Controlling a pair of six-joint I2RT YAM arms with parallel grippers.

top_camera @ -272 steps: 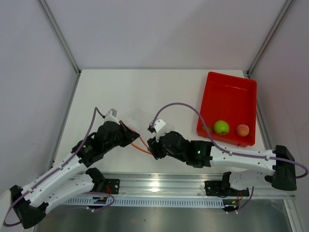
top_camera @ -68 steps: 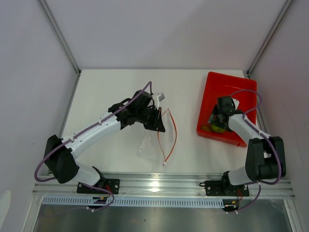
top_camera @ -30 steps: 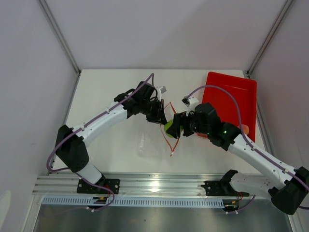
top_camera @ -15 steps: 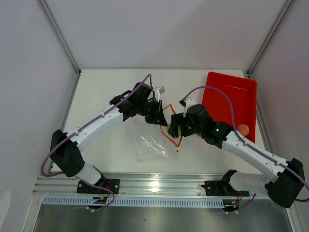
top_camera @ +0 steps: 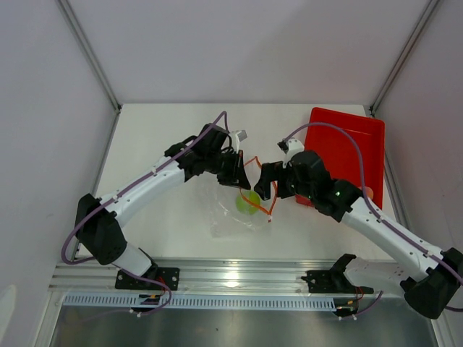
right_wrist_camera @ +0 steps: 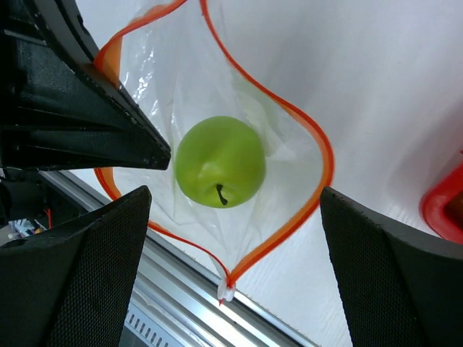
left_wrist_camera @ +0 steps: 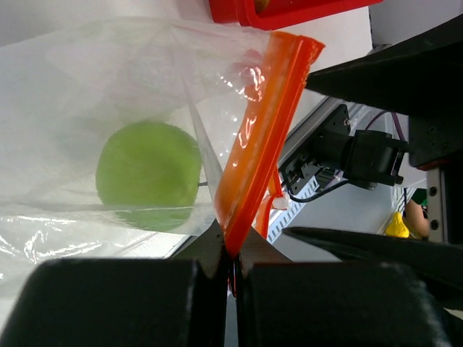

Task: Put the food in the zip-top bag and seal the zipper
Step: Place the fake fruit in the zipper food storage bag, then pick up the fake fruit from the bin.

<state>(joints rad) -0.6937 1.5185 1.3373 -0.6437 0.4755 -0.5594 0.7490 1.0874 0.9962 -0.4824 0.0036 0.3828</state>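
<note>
Green apple (right_wrist_camera: 219, 160) lies inside our zip-top bag (top_camera: 228, 217); left end effector (left_wrist_camera: 230, 251) pinches the zipper (left_wrist_camera: 255, 144), right end effector (top_camera: 269, 182) gapes empty above. If our pinch slips, the mouth collapses, blocking the rest.

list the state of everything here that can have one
zip-top bag: mouth open, one edge held up
zipper: unsealed, spread wide
green apple: inside the bag, not gripped
peach: in the red tray, not yet bagged
left gripper: shut on the zipper
right gripper: open, empty, above the bag's mouth
</note>
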